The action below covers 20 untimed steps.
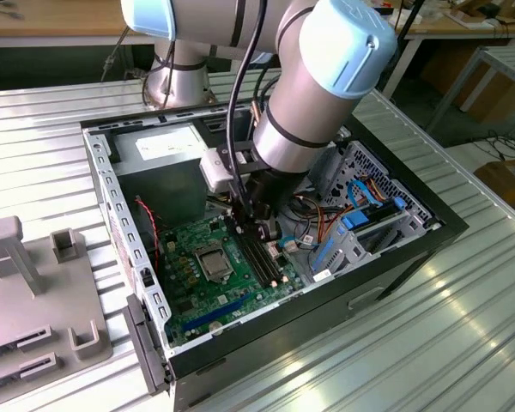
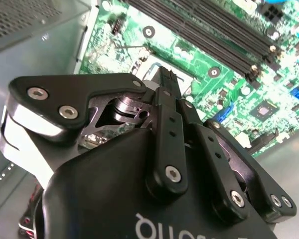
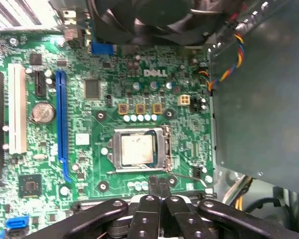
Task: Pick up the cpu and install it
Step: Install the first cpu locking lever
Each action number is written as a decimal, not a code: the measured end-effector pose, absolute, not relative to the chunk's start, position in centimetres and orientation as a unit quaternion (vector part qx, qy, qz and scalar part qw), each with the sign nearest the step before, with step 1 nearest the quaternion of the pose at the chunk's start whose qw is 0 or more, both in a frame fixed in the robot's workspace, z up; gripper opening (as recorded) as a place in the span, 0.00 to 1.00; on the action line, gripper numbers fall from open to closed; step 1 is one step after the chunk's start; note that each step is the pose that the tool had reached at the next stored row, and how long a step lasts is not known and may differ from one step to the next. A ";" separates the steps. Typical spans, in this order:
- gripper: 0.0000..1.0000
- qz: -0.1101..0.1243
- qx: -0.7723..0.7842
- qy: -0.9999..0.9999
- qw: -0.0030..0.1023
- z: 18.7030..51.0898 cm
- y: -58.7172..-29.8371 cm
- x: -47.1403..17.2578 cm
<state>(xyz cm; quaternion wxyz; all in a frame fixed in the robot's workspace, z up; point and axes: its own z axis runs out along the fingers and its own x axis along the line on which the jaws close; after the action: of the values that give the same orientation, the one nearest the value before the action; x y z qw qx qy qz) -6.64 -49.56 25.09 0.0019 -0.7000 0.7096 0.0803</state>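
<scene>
One cpu [image 3: 137,149], a flat square chip with a dull silvery top, sits in the metal socket frame [image 3: 165,149] on the green motherboard [image 3: 109,104]. The motherboard lies inside one open computer case [image 1: 395,257] on the ribbed metal counter [image 1: 463,343]. The gripper [image 3: 158,182] hovers beside the socket, its black fingers [image 2: 165,82] pressed together, holding nothing.

Cpu [image 3: 137,149] in socket frame [image 3: 139,130] on motherboard [image 3: 89,164]; pincer [image 3: 158,191] just beside frame.
</scene>
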 end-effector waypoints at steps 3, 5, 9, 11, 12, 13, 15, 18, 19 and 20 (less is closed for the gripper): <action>0.11 0.080 -0.700 0.710 0.002 25.1 -49.0 -6.1; 0.11 0.080 -0.700 0.710 0.002 25.1 -48.6 -5.9; 0.11 0.080 -0.700 0.710 0.002 25.1 -47.6 -5.6; 0.11 0.080 -0.700 0.710 0.002 25.1 -47.2 -5.6; 0.11 0.080 -0.700 0.710 0.002 25.1 -46.9 -5.6; 0.11 0.080 -0.699 0.710 0.002 25.1 -46.7 -5.6; 0.11 0.080 -0.698 0.711 0.002 25.1 -46.3 -5.6; 0.11 0.080 -0.696 0.714 0.003 25.1 -46.2 -5.6; 0.11 0.080 -0.695 0.714 0.004 25.1 -46.2 -5.7; 0.11 0.081 -0.695 0.714 0.007 25.1 -46.2 -5.7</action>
<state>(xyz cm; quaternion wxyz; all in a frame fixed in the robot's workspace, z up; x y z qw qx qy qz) -5.67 -46.20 25.13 0.0069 -0.6950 0.7144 0.0812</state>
